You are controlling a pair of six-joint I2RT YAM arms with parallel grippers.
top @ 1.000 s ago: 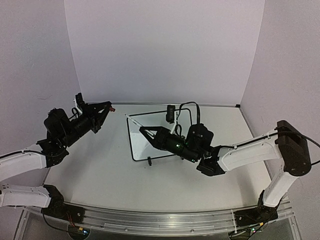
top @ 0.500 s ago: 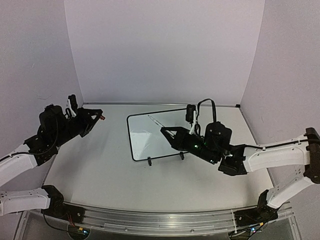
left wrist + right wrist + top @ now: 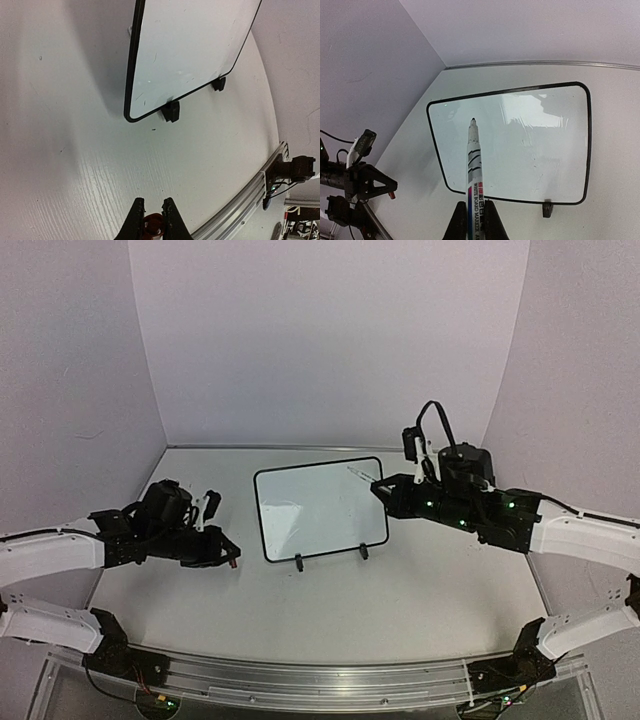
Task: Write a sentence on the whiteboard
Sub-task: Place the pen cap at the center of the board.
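Fingers (image 3: 458, 220) of the right gripper (image 3: 474, 212) are being kept clamped on the barrel of a whiteboard marker (image 3: 472, 160). Its uncapped black tip is being aimed at the whiteboard (image 3: 520, 145) and appears clear of the surface. A small red cap (image 3: 152, 223) is being pinched between the fingers (image 3: 135, 220) of the left gripper (image 3: 150, 216), low over the table (image 3: 400, 600) and well left of the board.

The whiteboard is being propped near the middle of the table, leaning back on two black clip feet (image 3: 171, 111), with only faint smudges on it and no sentence.

The board is being judged light, thin and stiff, with a glossy face on which a tip could skid. On such small feet it is likely to slide or tip back under pen pressure, so gentle strokes are being called for. Any steadying hold is best taken on the black frame at a corner or top edge, not on the writing face.
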